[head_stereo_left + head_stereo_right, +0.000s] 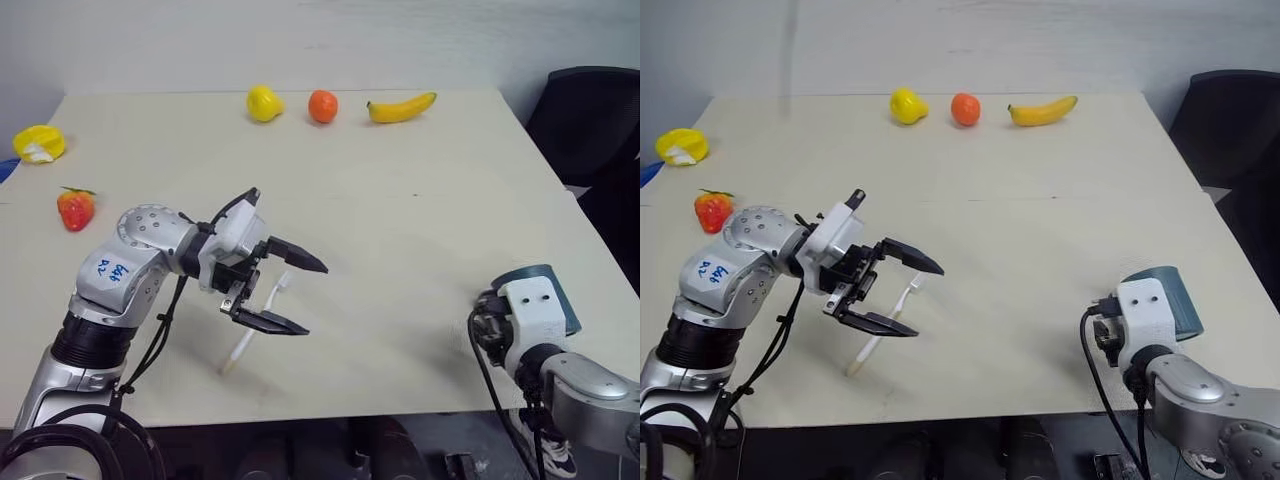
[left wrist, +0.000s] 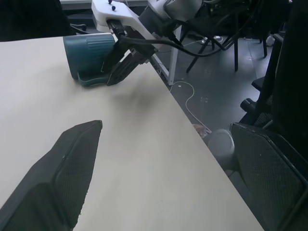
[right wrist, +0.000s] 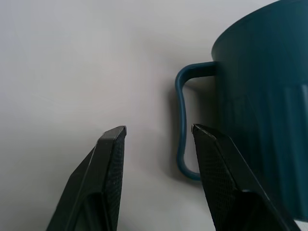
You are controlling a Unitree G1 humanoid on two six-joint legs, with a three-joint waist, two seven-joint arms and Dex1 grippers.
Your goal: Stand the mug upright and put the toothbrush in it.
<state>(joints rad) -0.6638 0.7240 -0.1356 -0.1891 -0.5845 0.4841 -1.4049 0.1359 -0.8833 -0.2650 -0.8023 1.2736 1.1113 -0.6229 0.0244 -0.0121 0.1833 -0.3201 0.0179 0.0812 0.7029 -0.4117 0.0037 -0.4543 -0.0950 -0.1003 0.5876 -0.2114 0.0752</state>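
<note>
Blue mug: lies on its side near the table's right front edge [image 1: 420,330]; the mug [image 1: 548,290] shows just beyond the right hand [image 1: 490,325], well apart from the toothbrush [image 1: 262,318].
Head views, left side: the left hand [image 1: 902,296] hangs over the toothbrush with its fingers spread wide and nothing between them; the white brush lies flat on the table below.
Left wrist view: the mug [image 2: 89,57] rests on its side by the table edge, handle against the tabletop, with the right hand [image 2: 126,65] right at that handle.
Right wrist view: the right hand [image 3: 159,130] has its fingers part-way apart and empty; one fingertip [image 3: 202,132] sits just beside the handle loop [image 3: 183,125].
Advice: I judge the step is gripping the handle; get the loop squarely between the fingers before closing, then tip the mug up slowly, away from the edge.
</note>
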